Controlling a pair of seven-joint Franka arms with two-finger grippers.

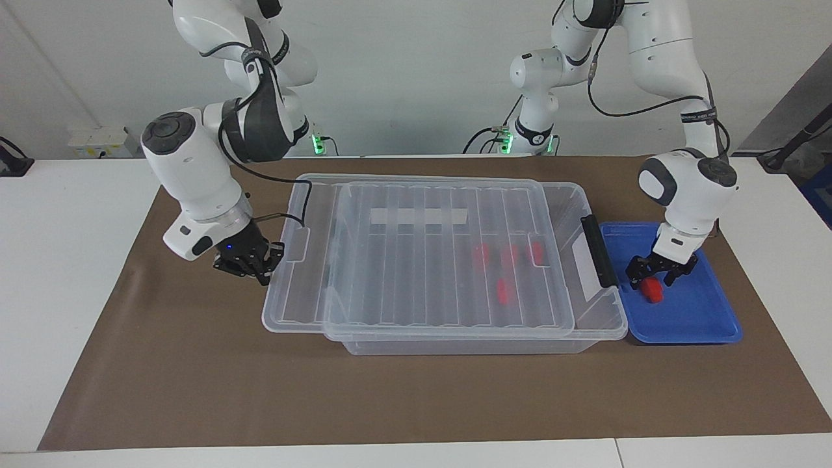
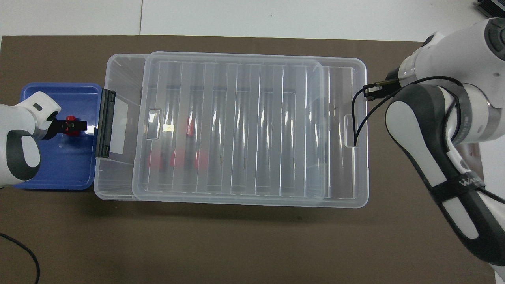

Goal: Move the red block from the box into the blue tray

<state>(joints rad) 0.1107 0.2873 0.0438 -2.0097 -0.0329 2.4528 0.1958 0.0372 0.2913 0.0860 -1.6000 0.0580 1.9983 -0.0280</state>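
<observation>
A red block lies in the blue tray, which stands at the left arm's end of the table. My left gripper is low over the tray, open, with its fingers on either side of this block; the overhead view shows the same gripper, block and tray. The clear box stands mid-table beside the tray. Its ribbed lid is slid toward the right arm's end. Several red blocks show through the lid. My right gripper is at the lid's end.
The box's black latch faces the tray, and the box is uncovered at that end. A whitish tape strip shows through the lid. A brown mat covers the table under everything.
</observation>
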